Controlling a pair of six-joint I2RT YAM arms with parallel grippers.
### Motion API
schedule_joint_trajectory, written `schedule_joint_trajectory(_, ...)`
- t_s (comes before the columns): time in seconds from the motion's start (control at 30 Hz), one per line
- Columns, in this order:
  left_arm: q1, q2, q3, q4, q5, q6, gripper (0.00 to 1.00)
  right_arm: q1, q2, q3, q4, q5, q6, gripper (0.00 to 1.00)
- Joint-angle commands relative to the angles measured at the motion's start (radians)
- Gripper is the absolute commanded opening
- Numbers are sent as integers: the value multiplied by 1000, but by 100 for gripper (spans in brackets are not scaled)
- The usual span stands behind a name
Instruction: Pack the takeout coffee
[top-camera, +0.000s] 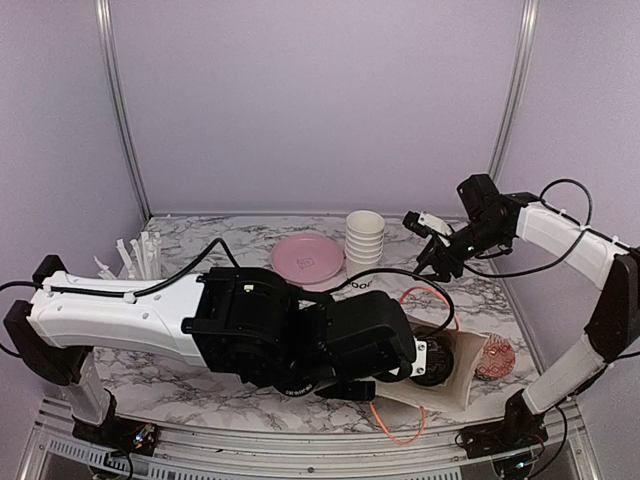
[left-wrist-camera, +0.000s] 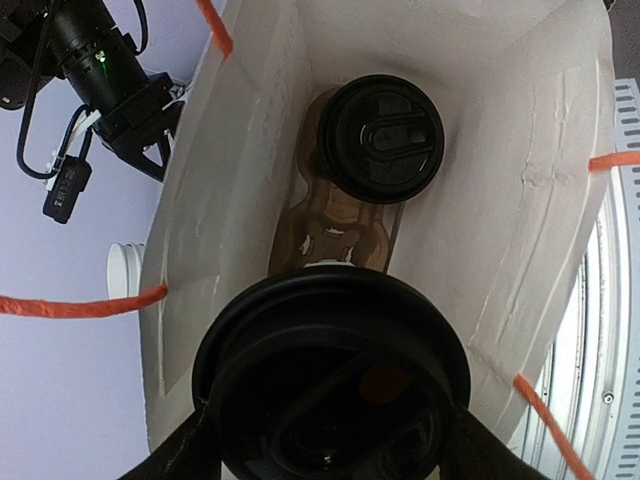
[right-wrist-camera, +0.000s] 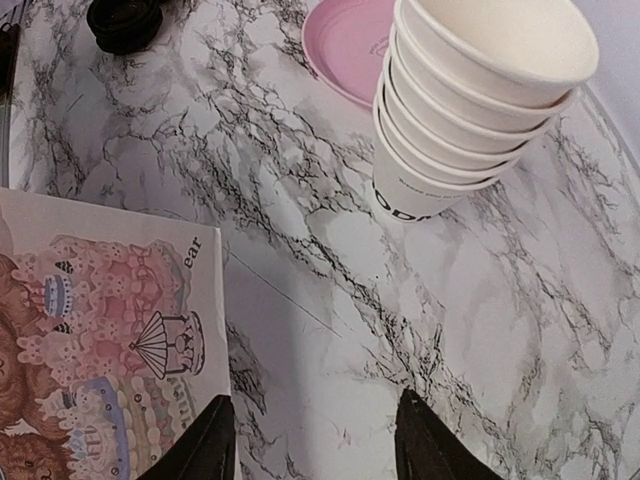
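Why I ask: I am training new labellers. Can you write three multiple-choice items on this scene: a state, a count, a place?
1. The right gripper is: A. open and empty; B. shut on a cup; C. shut on a handle.
2. Cups with round black plastic lids inside the white paper bag: A. one; B. two; C. four.
3. The farther lidded cup sits: A. in the brown cardboard carrier; B. in the right gripper; C. outside the bag.
Answers: A, its fingers stand apart over bare marble table; B, the farther lidded cup plus the nearer lidded cup between the left gripper's fingers; A, the carrier's brown card shows around it.
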Motion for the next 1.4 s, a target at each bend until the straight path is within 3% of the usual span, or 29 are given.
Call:
schedule_joint_trajectory(0.0, -6, 0, -26, 13, -18, 43, 58, -15, 46, -1, 57, 19, 25, 53)
schedule_joint_trajectory(0.6, 3, -31, -110, 145, 50, 153, 58, -17, 284, 7, 76, -16, 16, 52)
schedule_joint_trajectory(1.37, 85, 41, -160, 220, 71, 258, 57, -17, 411, 16, 0, -119, -34, 50)
